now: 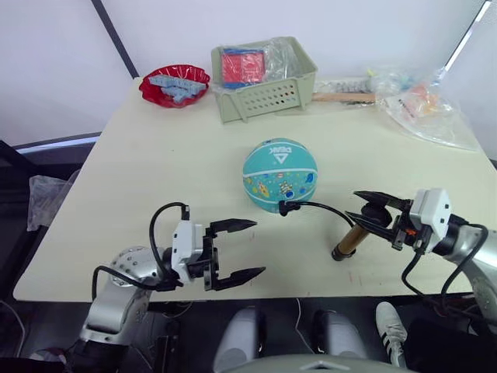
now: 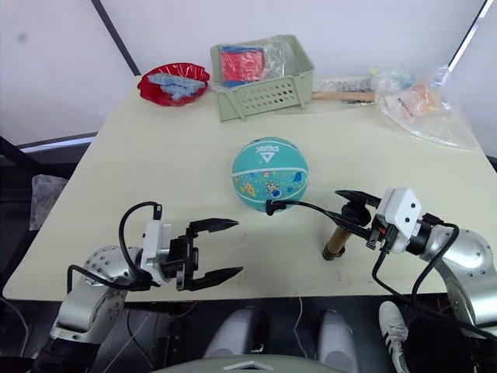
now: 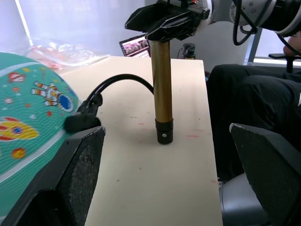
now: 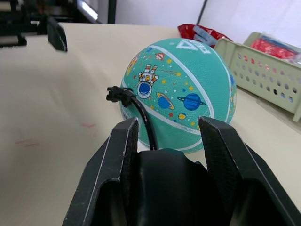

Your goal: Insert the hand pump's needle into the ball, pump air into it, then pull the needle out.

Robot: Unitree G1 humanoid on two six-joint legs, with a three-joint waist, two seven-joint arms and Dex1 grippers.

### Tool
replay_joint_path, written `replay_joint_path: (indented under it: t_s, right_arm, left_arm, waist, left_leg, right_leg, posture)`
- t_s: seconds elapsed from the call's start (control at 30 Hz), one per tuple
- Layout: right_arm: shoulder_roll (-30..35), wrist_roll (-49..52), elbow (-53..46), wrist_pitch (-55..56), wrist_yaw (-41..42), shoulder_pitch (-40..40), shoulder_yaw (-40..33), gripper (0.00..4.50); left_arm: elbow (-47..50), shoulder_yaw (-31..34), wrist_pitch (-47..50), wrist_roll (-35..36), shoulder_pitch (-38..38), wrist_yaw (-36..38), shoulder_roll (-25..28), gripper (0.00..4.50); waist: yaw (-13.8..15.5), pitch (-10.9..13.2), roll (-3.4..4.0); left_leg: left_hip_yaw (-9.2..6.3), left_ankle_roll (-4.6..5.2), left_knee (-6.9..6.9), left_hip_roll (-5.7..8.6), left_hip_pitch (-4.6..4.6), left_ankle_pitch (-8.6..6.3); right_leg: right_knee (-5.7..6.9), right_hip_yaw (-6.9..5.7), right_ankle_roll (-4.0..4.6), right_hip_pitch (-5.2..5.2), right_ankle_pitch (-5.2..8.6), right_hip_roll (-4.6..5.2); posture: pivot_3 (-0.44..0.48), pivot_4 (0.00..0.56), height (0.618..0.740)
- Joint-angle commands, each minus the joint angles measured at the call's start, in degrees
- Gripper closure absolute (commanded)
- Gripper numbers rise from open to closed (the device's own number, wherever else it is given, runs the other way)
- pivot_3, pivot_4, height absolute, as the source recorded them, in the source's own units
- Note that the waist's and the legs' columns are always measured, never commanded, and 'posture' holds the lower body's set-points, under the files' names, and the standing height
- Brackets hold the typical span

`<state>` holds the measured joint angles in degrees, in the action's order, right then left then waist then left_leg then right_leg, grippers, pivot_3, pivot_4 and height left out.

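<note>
The teal ball (image 1: 279, 172) rests on the middle of the cream table (image 1: 155, 171). The hand pump (image 1: 352, 239) stands upright to its right, its gold barrel footed on the table. My right gripper (image 1: 356, 204) is shut on the pump's black handle (image 4: 162, 179) at the top. The thin black hose (image 1: 314, 205) arcs from the pump to the ball's near side, where its black tip (image 4: 117, 95) touches the ball. The needle itself is hidden there. My left gripper (image 1: 258, 249) is open and holds nothing, a short way in front of the ball and to its left.
At the table's far edge are a red dish (image 1: 175, 84) of blue pieces, a green perforated basket (image 1: 268, 97) and crumpled plastic bags (image 1: 423, 105). A person in dark clothes (image 3: 254, 103) sits past the table's near edge, at the right.
</note>
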<state>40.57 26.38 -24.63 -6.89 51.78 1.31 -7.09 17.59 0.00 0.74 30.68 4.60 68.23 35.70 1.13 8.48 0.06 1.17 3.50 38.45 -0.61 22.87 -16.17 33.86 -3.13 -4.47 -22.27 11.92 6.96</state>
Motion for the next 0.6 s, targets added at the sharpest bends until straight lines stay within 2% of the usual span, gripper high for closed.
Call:
replay_joint_path:
  t_s: [0.03,0.43,0.6]
  right_arm:
    - [2.02,-0.99,1.52,0.42,0.45,-1.1,-2.88,2.97]
    - [5.6,-4.28,5.96,5.84,2.13,-6.55,-4.17,2.97]
    - [4.47,-7.36,9.16,10.46,1.33,-9.48,-3.57,2.97]
  left_arm:
    - [2.76,1.33,0.32,1.34,-0.21,-0.57,0.47,0.0]
    - [2.63,0.97,0.66,1.4,-1.49,-1.49,0.0,0.0]
    - [2.67,0.76,0.93,1.56,-1.79,-1.83,-0.34,0.0]
  waist:
    - [0.05,0.17,0.02]
    - [-0.15,0.75,-0.01]
    - [-0.3,0.81,-0.01]
  left_leg:
    - [0.01,-0.01,0.01,0.01,0.01,0.01]
    - [0.06,-0.19,0.03,0.18,0.13,0.13]
    - [0.06,-0.46,0.02,0.16,0.13,0.28]
  right_leg:
    - [0.01,0.0,0.0,0.0,0.0,0.01]
    - [0.11,0.06,-0.07,-0.11,-0.05,-0.08]
    - [0.17,0.08,-0.12,-0.16,-0.07,-0.15]
  posture:
    - [0.0,0.15,0.738]
    - [0.0,0.15,0.738]
    - [0.0,0.15,0.738]
